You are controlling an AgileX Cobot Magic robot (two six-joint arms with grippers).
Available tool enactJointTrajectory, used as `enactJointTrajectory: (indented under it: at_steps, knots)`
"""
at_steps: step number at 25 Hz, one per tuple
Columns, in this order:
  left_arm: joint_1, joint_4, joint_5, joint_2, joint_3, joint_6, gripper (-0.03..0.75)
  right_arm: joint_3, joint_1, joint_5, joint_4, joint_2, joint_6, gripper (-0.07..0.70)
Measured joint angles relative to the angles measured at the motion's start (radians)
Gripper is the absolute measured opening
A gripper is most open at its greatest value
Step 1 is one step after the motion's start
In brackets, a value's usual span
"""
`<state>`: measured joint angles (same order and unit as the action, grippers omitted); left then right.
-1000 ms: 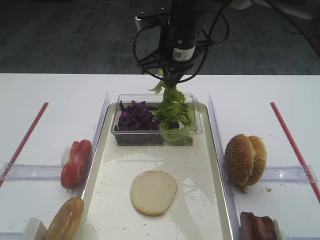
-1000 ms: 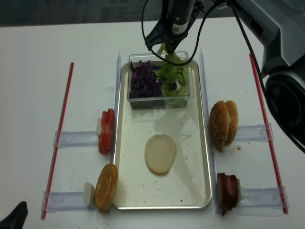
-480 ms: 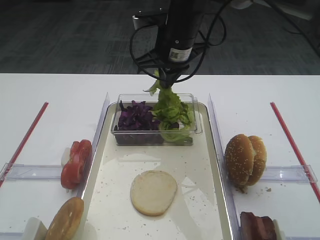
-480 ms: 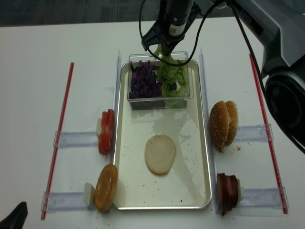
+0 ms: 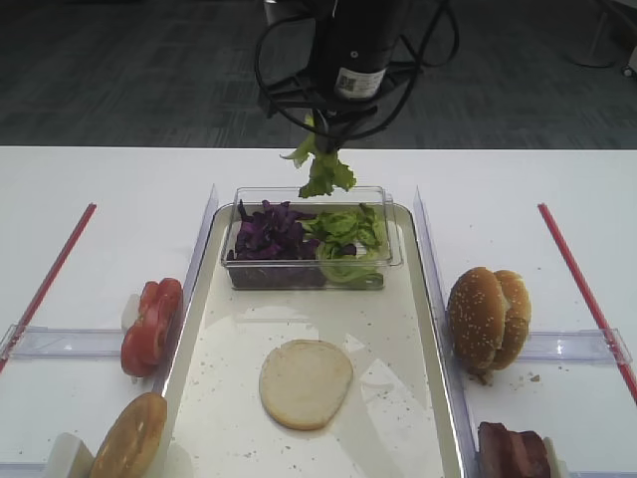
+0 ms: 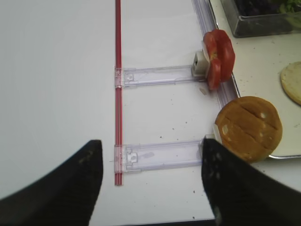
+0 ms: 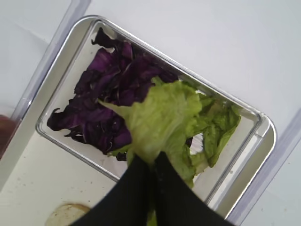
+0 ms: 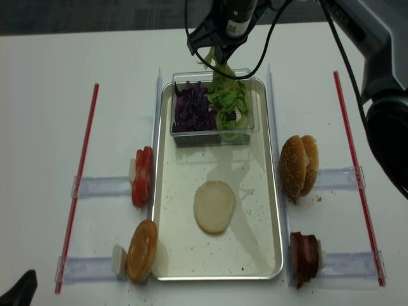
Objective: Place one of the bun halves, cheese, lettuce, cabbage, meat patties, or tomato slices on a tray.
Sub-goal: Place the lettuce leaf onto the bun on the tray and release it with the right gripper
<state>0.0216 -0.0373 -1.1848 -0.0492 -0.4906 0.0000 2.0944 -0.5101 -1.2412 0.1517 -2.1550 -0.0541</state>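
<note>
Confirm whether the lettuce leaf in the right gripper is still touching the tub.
No: the lettuce leaf hangs from the right gripper clear above the tub.

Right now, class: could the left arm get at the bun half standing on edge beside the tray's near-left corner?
Probably yes. The left gripper hangs open, holding nothing, close to that bun half. Only bare table and a clear plastic holder lie between them, so nothing seems to block it.

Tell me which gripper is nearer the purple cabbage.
Right. The right gripper hangs just above the tub, pinching a lettuce leaf over the cabbage. The left gripper hovers far off, near the table's front left edge.
</note>
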Motion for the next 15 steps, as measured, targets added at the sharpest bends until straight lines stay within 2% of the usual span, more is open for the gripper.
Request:
enactJointTrajectory:
  at_steps: [8,15]
  knots:
    - [0.000,0.000,0.000,0.000,0.000,0.000,0.419,-0.085,-0.032,-0.001,0.011,0.077,0.008,0.057]
    - [0.000,0.000,0.000,0.000,0.000,0.000,0.419,-0.211,-0.068,-0.001,0.014,0.160,0.008,0.057]
